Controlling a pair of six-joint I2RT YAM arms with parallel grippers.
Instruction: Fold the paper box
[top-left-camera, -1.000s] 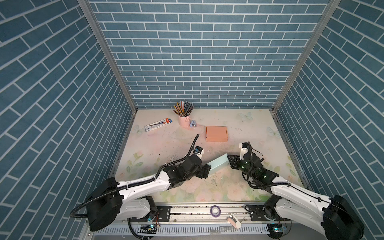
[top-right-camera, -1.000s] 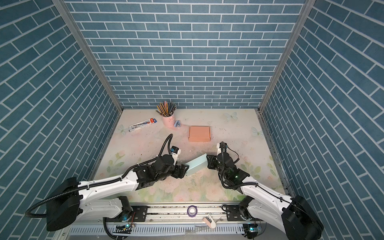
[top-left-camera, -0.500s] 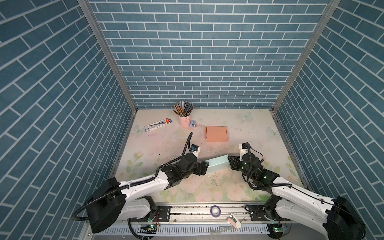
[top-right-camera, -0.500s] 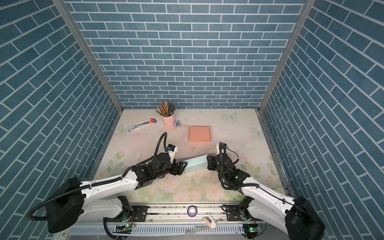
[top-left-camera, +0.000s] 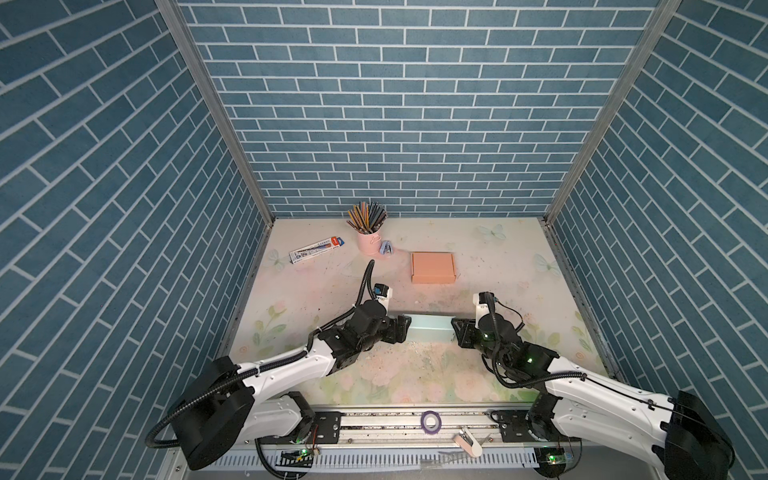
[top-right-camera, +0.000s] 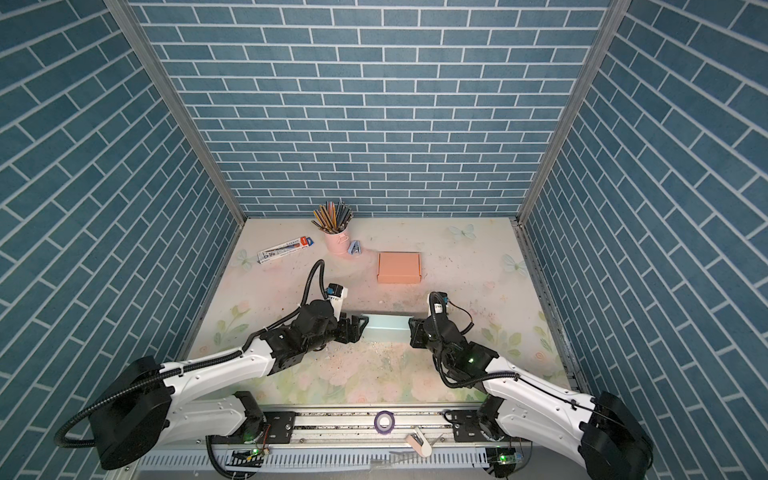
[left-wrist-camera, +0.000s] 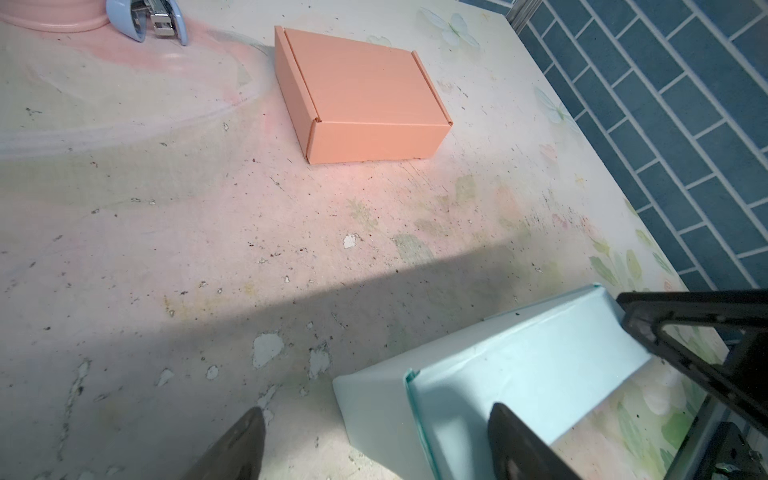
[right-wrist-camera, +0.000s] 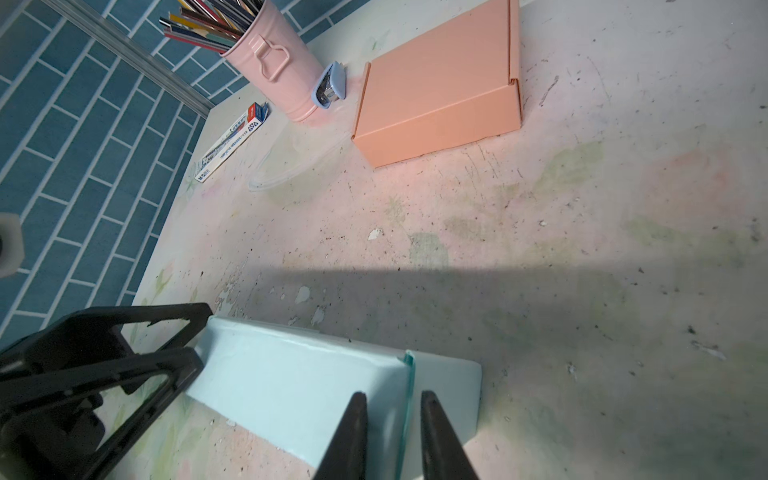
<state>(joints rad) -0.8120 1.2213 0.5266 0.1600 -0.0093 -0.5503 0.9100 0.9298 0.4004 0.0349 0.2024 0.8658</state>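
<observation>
Light blue paper box (top-left-camera: 430, 327) near the front of the table (top-left-camera: 316, 299), lying across, right between the two grippers. Left gripper (left-wrist-camera: 378, 444) at one end of the box, jaws wide apart and holding nothing: one finger (left-wrist-camera: 515, 440) over the box, the other (left-wrist-camera: 241, 444) out over the table, clear of the end wall. Right gripper (right-wrist-camera: 392, 415) at the other end, fingers close together with the thin end wall between them; hard to tell if pinching or just loose. Farther back and well apart: a shut peach box (top-left-camera: 432, 268), a pink cup (top-left-camera: 368, 243) full of pencils, a small blue stapler (top-left-camera: 386, 250) just beside the cup, and a long pen pack (top-left-camera: 318, 251).
</observation>
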